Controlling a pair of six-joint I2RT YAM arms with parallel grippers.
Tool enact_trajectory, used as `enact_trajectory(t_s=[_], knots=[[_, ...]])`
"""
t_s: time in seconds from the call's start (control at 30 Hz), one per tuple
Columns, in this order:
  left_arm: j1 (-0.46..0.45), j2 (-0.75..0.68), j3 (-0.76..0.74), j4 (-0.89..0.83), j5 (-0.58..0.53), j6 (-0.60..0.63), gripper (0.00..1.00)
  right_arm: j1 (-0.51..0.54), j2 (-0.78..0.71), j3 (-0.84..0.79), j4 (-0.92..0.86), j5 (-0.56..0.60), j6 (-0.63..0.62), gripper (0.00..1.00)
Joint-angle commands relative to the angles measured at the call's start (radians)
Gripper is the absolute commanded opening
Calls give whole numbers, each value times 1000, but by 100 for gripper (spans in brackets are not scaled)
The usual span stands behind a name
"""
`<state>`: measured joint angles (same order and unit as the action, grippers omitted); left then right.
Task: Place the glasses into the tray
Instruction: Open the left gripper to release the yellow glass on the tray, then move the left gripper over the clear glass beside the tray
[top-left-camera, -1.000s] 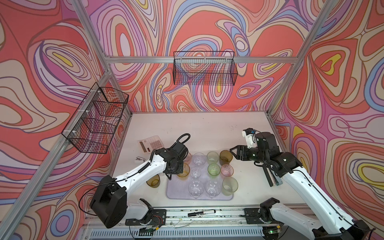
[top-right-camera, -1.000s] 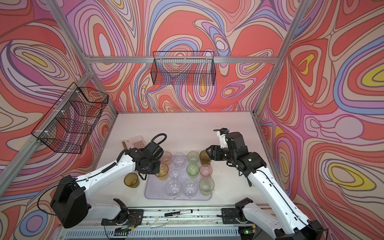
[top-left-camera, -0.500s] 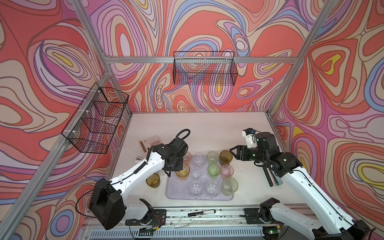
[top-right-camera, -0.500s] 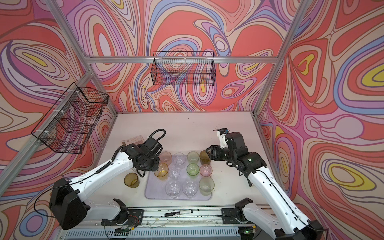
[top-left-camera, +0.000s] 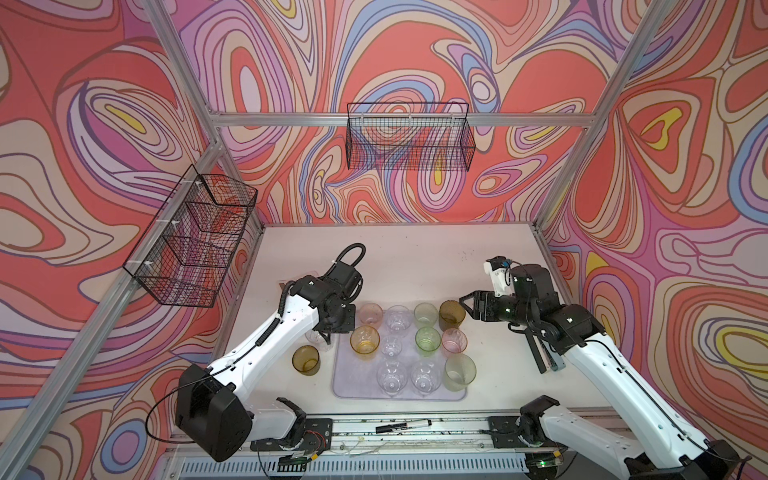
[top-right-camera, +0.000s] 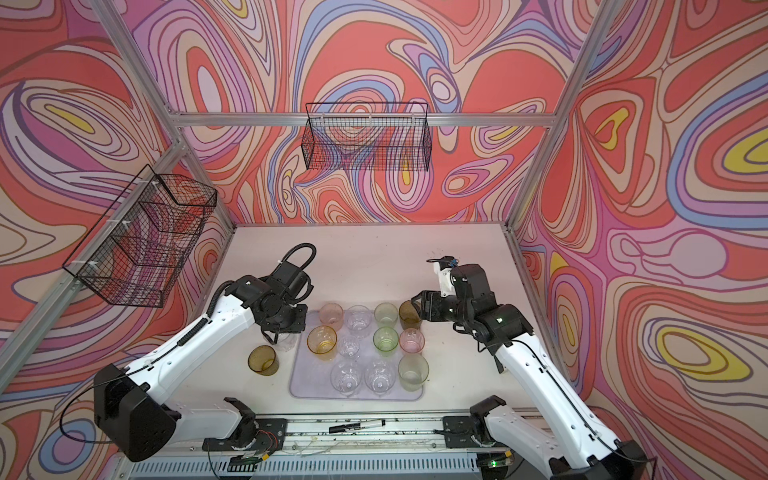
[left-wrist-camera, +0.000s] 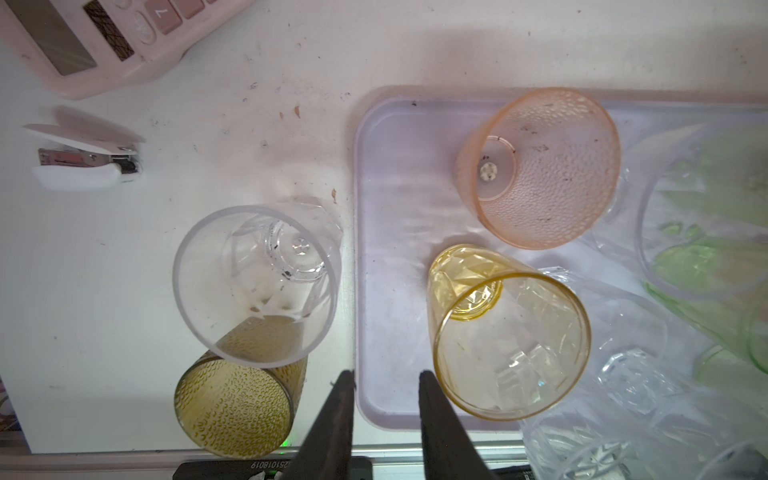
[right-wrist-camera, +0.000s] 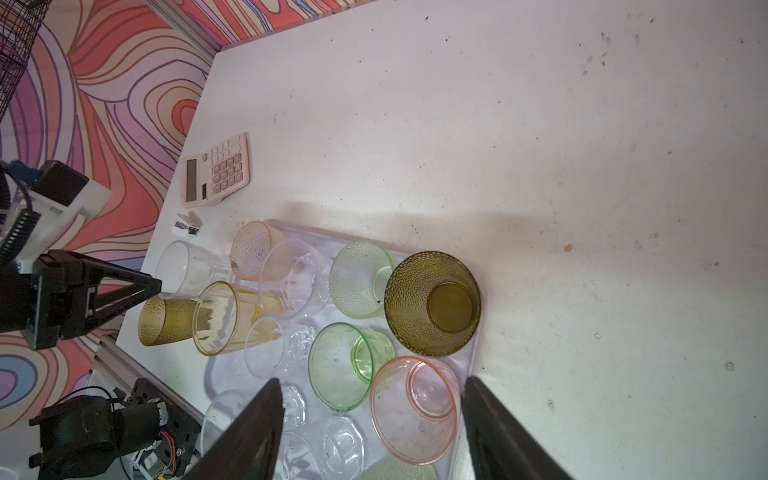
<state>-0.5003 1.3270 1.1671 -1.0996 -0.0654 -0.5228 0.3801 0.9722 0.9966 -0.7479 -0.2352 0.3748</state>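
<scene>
I count eleven glasses (top-left-camera: 428, 338) on the tray (left-wrist-camera: 399, 216); clear glass (left-wrist-camera: 255, 282) and olive glass (left-wrist-camera: 232, 411) outstanding at left. Left gripper (left-wrist-camera: 386, 376) narrow, right gripper (right-wrist-camera: 370, 380) wide, both empty.

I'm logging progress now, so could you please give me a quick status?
Left gripper open, empty. Right gripper open, empty. Clear glass, olive glass outside tray. Nothing blocking.

Tray (top-left-camera: 353, 376): pale lavender, flat, low rim, rounded corners, on worktop (top-left-camera: 415, 257). Glasses (top-left-camera: 365, 339): eleven upright in tray, three rows; clear, peach, pink, amber, green, olive. Two upright off tray, beside it: clear tumbler (left-wrist-camera: 255, 282), olive-brown dimpled tumbler (left-wrist-camera: 232, 407).
</scene>
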Motion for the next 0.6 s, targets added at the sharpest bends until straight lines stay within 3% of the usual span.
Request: enact_trajectory(t_s=[0.0, 0.57], knots=[[48, -22, 26, -68, 12, 54, 31, -3, -10, 3, 8, -5, -15, 71], [297, -51, -10, -74, 28, 141, 31, -3, 5, 2, 14, -7, -24, 71]])
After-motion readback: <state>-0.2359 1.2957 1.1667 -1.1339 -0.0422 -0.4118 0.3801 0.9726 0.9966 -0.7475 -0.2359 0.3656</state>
